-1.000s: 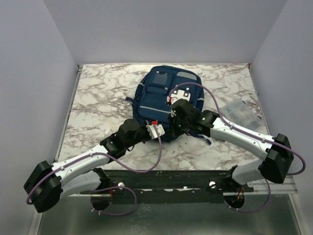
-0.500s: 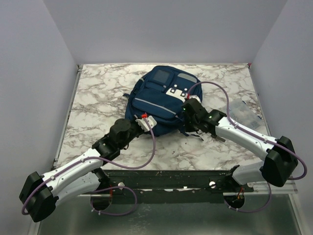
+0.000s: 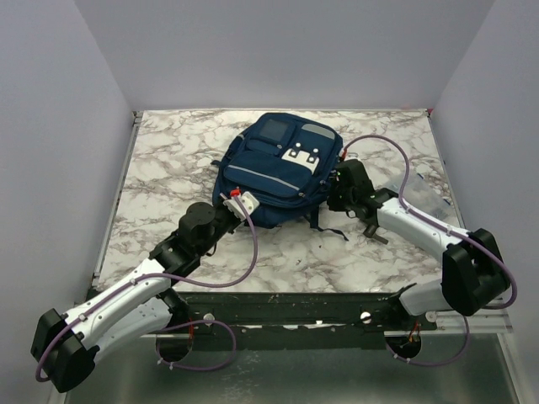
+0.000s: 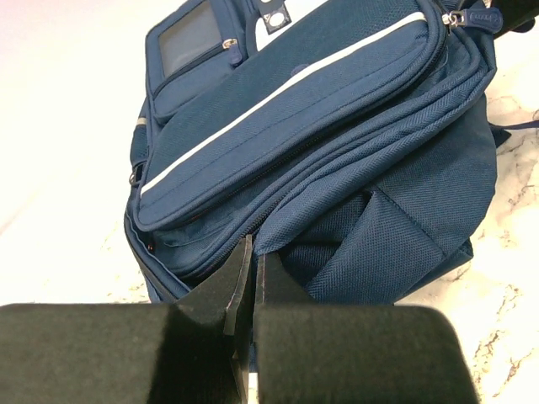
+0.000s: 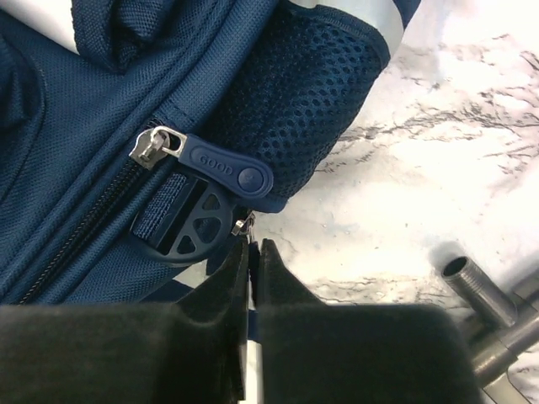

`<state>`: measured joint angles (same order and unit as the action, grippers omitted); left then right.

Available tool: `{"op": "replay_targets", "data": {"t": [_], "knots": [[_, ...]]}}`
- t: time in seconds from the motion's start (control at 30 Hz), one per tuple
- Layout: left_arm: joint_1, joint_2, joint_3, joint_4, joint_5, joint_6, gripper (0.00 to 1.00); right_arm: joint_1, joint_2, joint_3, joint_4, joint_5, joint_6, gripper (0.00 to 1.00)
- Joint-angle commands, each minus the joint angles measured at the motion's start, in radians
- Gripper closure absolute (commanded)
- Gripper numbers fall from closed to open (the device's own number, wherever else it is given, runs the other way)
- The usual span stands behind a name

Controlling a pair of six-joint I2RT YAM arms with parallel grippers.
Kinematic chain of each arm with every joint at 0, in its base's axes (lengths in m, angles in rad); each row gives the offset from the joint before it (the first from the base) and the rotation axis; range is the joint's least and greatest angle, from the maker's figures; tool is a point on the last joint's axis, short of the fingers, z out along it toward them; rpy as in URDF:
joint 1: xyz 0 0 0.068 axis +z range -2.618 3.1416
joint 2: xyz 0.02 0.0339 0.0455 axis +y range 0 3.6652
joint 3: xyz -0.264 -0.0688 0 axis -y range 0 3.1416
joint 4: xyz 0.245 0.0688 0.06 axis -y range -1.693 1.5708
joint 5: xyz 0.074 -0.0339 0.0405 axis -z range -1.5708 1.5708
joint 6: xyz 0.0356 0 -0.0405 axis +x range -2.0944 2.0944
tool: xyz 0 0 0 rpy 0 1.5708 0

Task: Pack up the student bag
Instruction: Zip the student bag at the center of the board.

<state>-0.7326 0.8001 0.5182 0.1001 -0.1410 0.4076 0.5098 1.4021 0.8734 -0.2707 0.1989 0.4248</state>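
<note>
The student bag (image 3: 269, 168) is a navy backpack with grey stripes, lying front up in the middle of the marble table (image 3: 168, 177). My left gripper (image 3: 247, 212) is at the bag's near left corner. In the left wrist view it (image 4: 253, 248) is shut on a fold of the bag's (image 4: 337, 126) blue fabric. My right gripper (image 3: 333, 192) is at the bag's right side. In the right wrist view it (image 5: 253, 244) is shut on a zipper pull (image 5: 244, 225) beside a black buckle (image 5: 189, 223). A second pull tab (image 5: 223, 168) lies loose on the bag (image 5: 67, 151).
A clear plastic case (image 3: 417, 192) lies near the table's right edge, behind the right arm. A metal tube (image 5: 472, 282) shows at the lower right of the right wrist view. Grey walls close in the table at the left, back and right.
The right gripper has travelled right and back along the bag's side. The left gripper has pulled left. The bag has turned and spread wider between them.
</note>
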Motion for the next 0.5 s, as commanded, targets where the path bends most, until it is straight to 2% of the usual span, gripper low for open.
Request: {"op": "replay_targets", "data": {"t": [0.0, 0.03, 0.1, 0.17, 0.27, 0.37, 0.4, 0.47], "knots": [[0.034, -0.063, 0.133, 0.042, -0.071, -0.053, 1.00, -0.048, 0.010, 0.060, -0.020, -0.001, -0.124, 0.80], [0.033, -0.061, 0.144, 0.032, -0.062, -0.068, 1.00, -0.041, -0.011, 0.074, -0.072, -0.022, -0.136, 0.64], [0.033, -0.059, 0.155, 0.024, -0.056, -0.084, 1.00, 0.012, -0.071, 0.087, -0.138, -0.027, -0.184, 0.40], [0.034, -0.056, 0.157, 0.023, -0.043, -0.087, 1.00, 0.099, -0.144, 0.100, -0.165, -0.034, -0.238, 0.27], [0.033, -0.055, 0.158, 0.023, -0.028, -0.092, 1.00, 0.247, -0.262, 0.069, -0.083, -0.087, -0.338, 0.19], [0.033, -0.054, 0.162, 0.020, -0.023, -0.094, 1.00, 0.308, -0.306, 0.010, 0.057, -0.185, -0.448, 0.08], [0.033, -0.057, 0.165, 0.018, -0.018, -0.094, 1.00, 0.345, -0.302, 0.003, 0.094, -0.176, -0.482, 0.03], [0.033, -0.069, 0.171, 0.012, -0.017, -0.095, 1.00, 0.438, -0.286, -0.020, 0.182, -0.125, -0.595, 0.01]]}}
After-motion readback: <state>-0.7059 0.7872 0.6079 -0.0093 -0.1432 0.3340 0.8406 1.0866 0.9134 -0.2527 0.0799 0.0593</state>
